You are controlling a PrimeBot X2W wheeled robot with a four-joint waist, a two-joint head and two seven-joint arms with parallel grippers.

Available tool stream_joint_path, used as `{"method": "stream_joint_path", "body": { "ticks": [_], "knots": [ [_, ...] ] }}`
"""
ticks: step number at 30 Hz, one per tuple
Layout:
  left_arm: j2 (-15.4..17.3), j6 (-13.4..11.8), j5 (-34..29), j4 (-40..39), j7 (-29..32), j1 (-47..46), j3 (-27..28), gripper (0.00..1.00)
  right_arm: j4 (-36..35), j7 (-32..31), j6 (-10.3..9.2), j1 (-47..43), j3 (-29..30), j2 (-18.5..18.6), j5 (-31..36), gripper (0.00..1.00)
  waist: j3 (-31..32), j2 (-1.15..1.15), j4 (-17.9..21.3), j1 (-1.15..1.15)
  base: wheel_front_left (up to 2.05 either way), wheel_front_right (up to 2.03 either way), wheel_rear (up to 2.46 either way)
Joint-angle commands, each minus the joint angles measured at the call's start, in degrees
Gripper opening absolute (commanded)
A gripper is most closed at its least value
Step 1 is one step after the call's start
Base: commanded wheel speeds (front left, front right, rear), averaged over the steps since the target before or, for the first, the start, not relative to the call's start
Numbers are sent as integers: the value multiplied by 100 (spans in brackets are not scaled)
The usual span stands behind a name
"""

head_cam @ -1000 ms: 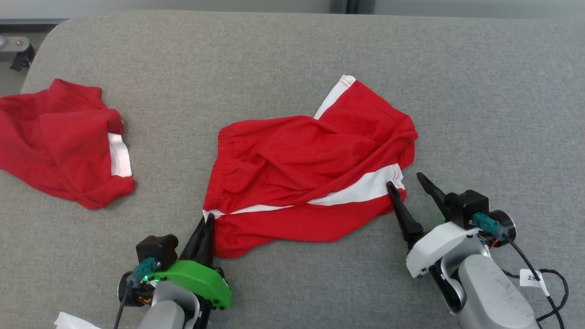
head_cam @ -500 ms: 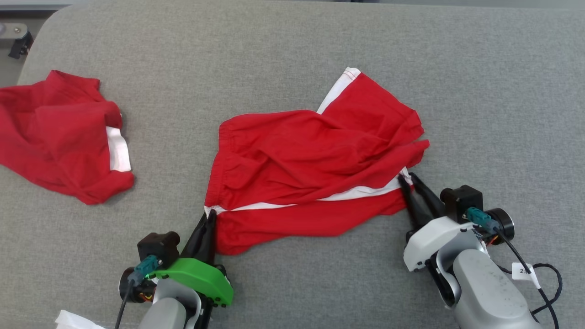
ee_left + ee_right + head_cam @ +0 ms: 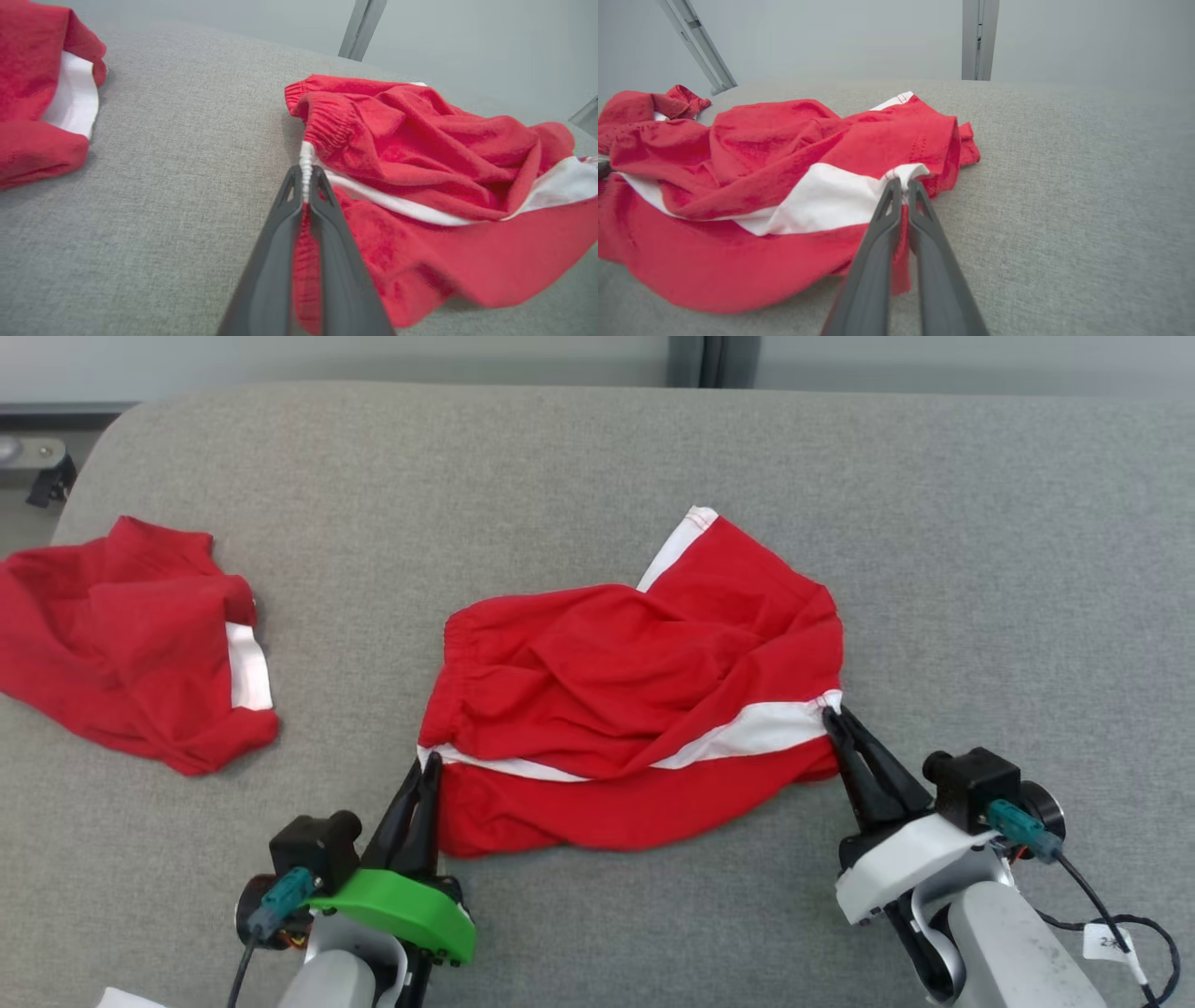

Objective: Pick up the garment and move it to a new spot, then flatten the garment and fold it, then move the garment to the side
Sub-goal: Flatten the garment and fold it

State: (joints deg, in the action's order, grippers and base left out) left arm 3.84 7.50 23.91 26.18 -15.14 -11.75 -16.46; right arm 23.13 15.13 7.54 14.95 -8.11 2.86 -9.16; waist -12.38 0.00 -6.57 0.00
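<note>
A pair of red shorts [image 3: 625, 691] with a white side stripe lies crumpled at the middle of the grey padded table. My left gripper [image 3: 425, 767] is shut on the shorts' waistband corner at the white stripe's left end; the left wrist view shows the white seam [image 3: 306, 163] pinched between the fingers. My right gripper [image 3: 833, 717] is shut on the hem corner at the stripe's right end, and in the right wrist view the white cloth [image 3: 903, 176] sits clamped at the fingertips. The near red layer [image 3: 738, 266] hangs a little off the surface.
A second red garment [image 3: 131, 635] with a white patch lies bunched at the table's left edge. The grey table [image 3: 980, 569] stretches bare to the right and behind the shorts. A black clamp [image 3: 42, 467] sits off the far left corner.
My right gripper went from open beside the hem to shut on it, then raised the corner a little. The left gripper kept its hold. The camera shifted slightly.
</note>
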Motion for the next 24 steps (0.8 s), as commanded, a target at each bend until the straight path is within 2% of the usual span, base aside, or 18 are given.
{"method": "stream_joint_path", "body": {
  "ticks": [1,4,8,12,17,20,24],
  "knots": [
    [70,-2,-59,-152,0,95,29,0,-205,2,-10,-118,21,64,-94,0,196,0,66,0,0,0,0],
    [211,-2,108,-900,-1,241,38,0,-1182,2,-10,-312,173,212,-349,0,506,0,164,0,0,0,0],
    [359,-2,533,-1494,-1,136,85,0,-1829,2,-10,-244,351,344,-508,0,680,0,272,0,0,0,0],
    [795,-3,945,-2075,12,-340,-249,0,-2399,2,-10,6,505,509,-635,0,760,0,386,0,0,0,0],
    [1328,-3,1848,-2858,827,-1412,-504,0,-2896,1,-10,572,560,852,-724,0,643,0,515,0,0,0,0],
    [1450,-11,2272,-3067,1362,-2044,-357,0,-3073,-128,-10,1024,580,1005,-725,0,471,0,625,0,0,0,0],
    [1447,-167,2722,-2977,2056,-2871,-198,0,-3057,-426,-10,1746,485,1208,-622,0,109,0,800,0,0,0,0]
  ]
}}
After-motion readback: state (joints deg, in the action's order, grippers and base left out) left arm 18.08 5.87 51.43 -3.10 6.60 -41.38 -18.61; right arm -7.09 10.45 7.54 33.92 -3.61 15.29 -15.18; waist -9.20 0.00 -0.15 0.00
